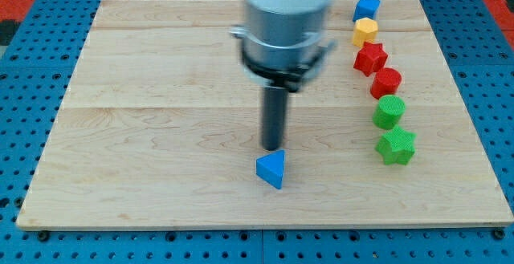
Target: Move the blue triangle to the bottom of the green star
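Note:
The blue triangle (271, 170) lies on the wooden board (144, 136) below the middle. My tip (273, 147) stands right at its top edge, touching or nearly touching it. The green star (396, 146) lies at the view's right, well to the right of the triangle and slightly higher.
A line of blocks runs up the view's right side above the star: a green round block (389, 111), a red round block (386, 82), a red star (370, 58), a yellow block (365, 31) and a blue cube (367, 8). The arm's grey body (286, 23) hangs over the top middle.

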`<state>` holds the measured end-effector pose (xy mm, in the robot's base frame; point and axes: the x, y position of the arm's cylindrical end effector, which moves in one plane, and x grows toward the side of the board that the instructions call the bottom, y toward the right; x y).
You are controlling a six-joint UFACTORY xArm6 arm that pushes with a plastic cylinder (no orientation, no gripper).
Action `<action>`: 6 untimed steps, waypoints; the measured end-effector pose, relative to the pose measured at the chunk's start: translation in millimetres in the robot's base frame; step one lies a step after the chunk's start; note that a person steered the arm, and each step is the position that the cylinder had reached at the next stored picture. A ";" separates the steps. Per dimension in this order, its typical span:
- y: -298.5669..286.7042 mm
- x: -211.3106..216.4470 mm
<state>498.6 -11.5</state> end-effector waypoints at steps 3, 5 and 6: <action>37.1 50.9; 160.6 57.8; 168.2 85.7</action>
<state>584.3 156.7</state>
